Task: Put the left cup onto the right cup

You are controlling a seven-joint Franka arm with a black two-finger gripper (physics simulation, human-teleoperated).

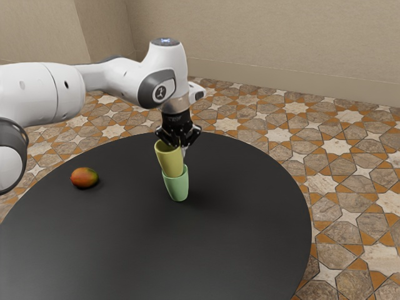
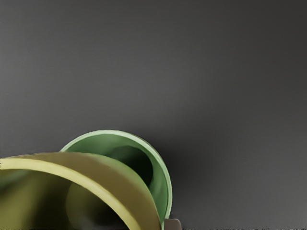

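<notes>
A yellow-olive cup point(image 1: 169, 157) is tilted, with its base down inside the light green cup point(image 1: 177, 185), which stands upright near the middle of the round black table point(image 1: 237, 250). My black gripper point(image 1: 177, 145) sits at the yellow cup's rim, its fingers closed on the rim wall. In the wrist view the yellow cup point(image 2: 91, 191) looms blurred just under my hand, and the green cup's open mouth point(image 2: 148, 163) shows right behind it.
A red-and-green mango point(image 1: 84, 177) lies on the table toward the exterior view's left, well apart from the cups. The table edge curves round at the right, with patterned tile floor point(image 1: 350, 156) beyond.
</notes>
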